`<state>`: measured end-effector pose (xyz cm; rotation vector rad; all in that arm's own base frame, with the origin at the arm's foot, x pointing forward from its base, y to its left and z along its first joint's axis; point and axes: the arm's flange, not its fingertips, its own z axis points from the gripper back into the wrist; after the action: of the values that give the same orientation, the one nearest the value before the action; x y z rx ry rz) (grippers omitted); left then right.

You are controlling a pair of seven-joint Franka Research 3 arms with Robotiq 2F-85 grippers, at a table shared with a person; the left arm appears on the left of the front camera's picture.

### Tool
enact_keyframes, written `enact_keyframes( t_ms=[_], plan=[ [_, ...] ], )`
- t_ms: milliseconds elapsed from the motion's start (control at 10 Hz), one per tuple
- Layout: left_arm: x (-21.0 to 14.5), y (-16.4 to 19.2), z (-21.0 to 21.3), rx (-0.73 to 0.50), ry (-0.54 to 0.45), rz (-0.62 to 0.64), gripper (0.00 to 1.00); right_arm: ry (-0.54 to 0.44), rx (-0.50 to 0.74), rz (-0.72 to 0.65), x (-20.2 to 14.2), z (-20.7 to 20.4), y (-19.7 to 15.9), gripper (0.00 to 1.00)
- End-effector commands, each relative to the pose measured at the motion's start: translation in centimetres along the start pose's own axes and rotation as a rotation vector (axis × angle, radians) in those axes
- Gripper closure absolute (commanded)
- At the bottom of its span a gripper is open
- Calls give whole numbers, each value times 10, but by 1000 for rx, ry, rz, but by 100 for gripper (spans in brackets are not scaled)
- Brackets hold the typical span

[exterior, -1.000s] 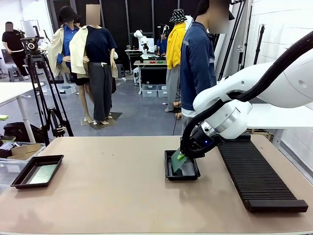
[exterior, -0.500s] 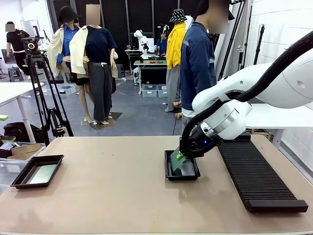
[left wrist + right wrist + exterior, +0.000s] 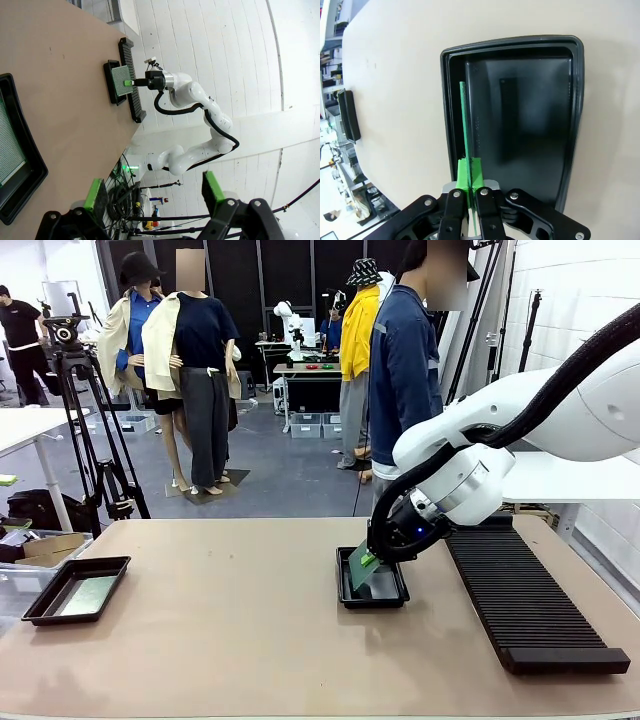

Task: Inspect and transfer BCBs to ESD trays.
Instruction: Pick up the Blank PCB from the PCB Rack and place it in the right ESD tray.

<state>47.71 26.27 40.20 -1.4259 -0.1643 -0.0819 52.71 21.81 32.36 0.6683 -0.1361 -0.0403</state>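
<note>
Right fingers (image 3: 469, 173): closed narrow on a BCB (image 3: 464, 120). The green pads pinch one long edge of the board from both sides.
Right arm (image 3: 520, 425): reaches in from the right side of the bench (image 3: 230, 640), with the wrist angled down toward the bench centre.
Held BCB (image 3: 358, 569): tilted and raised at the gripped end. The lower end sits inside the rim of the centre ESD tray (image 3: 372, 603). In the right wrist view the board is edge-on, along one long wall of the tray (image 3: 577, 100). Whether it touches the tray floor cannot be told.
Centre ESD tray: rests flat on the bench, just beside the rack (image 3: 525, 600).
Left fingers (image 3: 212, 186): spread wide, pads well apart.
Left ESD tray (image 3: 40, 612): near the left edge of the bench, well apart from the centre ESD tray.
Second BCB (image 3: 88, 595): lies flat on the floor of the left ESD tray (image 3: 36, 170).
Rack: long, black, ribbed. It runs from the far side toward the near edge on the right of the bench.
Person (image 3: 405, 370): stands at the far side of the bench, behind the right arm, in a blue jacket.
</note>
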Motion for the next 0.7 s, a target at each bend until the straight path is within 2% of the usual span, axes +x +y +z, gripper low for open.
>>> enact_keyframes(
  t_ms=[0, 200, 300, 600],
  plan=[
    [-2, -1, 1, 5, 1, 1, 0, 1, -14, 18, 0, -5, 1, 100],
    [-2, -1, 1, 5, 1, 1, 0, -32, -68, 34, -5, -10, 6, 91],
    [-2, -1, 1, 5, 1, 1, 0, -31, -93, 33, -6, -12, 9, 78],
    [-2, -1, 1, 5, 1, 1, 0, -42, -128, 32, -8, -2, 23, 22]
  ],
)
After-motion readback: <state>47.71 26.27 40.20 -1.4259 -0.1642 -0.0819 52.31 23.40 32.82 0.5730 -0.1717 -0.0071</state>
